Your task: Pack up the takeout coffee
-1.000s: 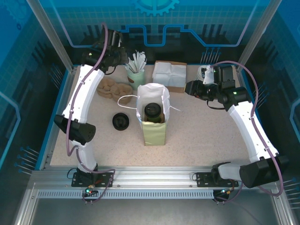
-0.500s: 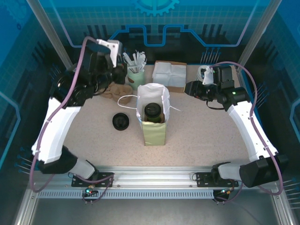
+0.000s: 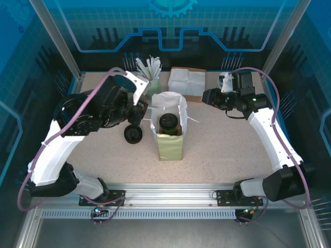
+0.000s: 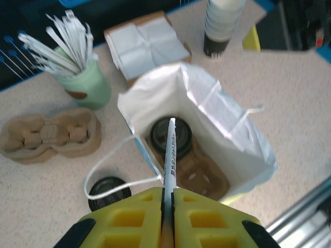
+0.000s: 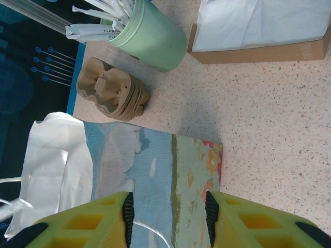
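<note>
Coffee (image 3: 168, 123) in bag (image 3: 170, 147); loose lid (image 3: 133, 134) to left.

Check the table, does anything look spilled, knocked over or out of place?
Nothing is spilled or tipped. One stray item: a loose black lid lies flat on the table beside the bag, with no cup under it. The takeout coffee stands upright inside the bag.

The left arm (image 3: 49, 155) and the right arm (image 3: 274, 137) have smooth white shells on their long links, with bulky rounded black housings (image 3: 282, 185) at the joints. A mauve cable (image 3: 23, 181) loops loosely along the outside of each arm. Each arm stands on a black base plate (image 3: 101, 198). A small green light (image 3: 255, 98) glows on the right arm's black wrist block. The left gripper (image 4: 168, 192) and the right gripper (image 5: 168, 199) have blocky yellow fingers with square hollows. The right one's inner faces carry black ribbed pads (image 5: 128, 217).
</note>
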